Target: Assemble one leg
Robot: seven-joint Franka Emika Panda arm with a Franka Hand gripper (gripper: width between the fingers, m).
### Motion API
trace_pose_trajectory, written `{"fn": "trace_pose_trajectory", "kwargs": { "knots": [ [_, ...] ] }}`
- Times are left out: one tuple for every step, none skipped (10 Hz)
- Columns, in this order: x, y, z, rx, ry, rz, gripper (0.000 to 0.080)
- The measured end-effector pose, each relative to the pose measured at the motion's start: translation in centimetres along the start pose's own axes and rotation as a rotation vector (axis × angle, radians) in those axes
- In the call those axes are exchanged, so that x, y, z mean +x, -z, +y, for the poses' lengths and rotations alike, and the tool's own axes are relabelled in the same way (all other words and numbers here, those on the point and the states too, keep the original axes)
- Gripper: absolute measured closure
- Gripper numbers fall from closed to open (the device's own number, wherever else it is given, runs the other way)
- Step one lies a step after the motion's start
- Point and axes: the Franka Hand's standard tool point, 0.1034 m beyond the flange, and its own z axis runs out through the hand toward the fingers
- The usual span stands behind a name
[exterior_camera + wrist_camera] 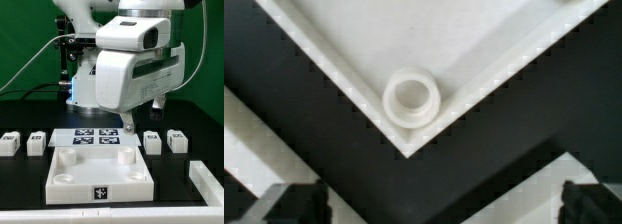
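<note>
Small white legs with tags stand in a row on the black table: two at the exterior view's left (10, 143) (37, 141) and two at its right (152, 142) (178, 140). The large white slab (100, 172) with round corner sockets lies in front. My gripper (143, 116) hangs near the slab's front right corner, apart from every leg. In the wrist view one slab corner with its round socket (413, 97) fills the picture. The gripper (441, 206) is open, its dark fingertips (295, 206) wide apart with nothing between them. No leg shows in the wrist view.
The marker board (95, 138) lies flat just behind the slab. A white block (210, 186) sits at the exterior view's lower right. The arm's bulky white body (130, 70) hides the middle back of the table.
</note>
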Motion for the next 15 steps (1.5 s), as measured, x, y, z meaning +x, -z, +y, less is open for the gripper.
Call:
{"fn": "trace_pose_trajectory", "kwargs": {
  "knots": [
    [0.0, 0.0, 0.0, 0.000, 0.000, 0.000, 0.0149],
    [0.0, 0.0, 0.0, 0.000, 0.000, 0.000, 0.0149],
    [0.0, 0.0, 0.0, 0.000, 0.000, 0.000, 0.0149],
    [0.0, 0.0, 0.0, 0.000, 0.000, 0.000, 0.0149],
    [0.0, 0.0, 0.0, 0.001, 0.019, -0.001, 0.0149],
    [-0.2, -0.2, -0.2, -0.001, 0.044, 0.001, 0.0149],
    [-1.2, -1.0, -1.4, -0.012, 0.075, 0.013, 0.0149],
    [-3.3, -2.1, -3.2, -0.008, 0.196, 0.008, 0.0149],
    [-5.2, -2.8, -4.1, -0.001, 0.318, 0.002, 0.0149],
    [-6.5, -3.0, -4.2, 0.001, 0.408, 0.000, 0.0149],
    [-7.2, -3.1, -4.2, 0.004, 0.531, -0.001, 0.0149],
    [-7.2, -3.1, -4.1, 0.003, 0.614, 0.001, 0.0149],
    [-7.3, -3.1, -4.1, 0.002, 0.672, -0.003, 0.0149],
    [-7.4, -3.1, -4.0, 0.002, 0.732, -0.005, 0.0149],
    [-7.4, -3.1, -4.0, 0.002, 0.709, -0.006, 0.0149]
  ]
}}
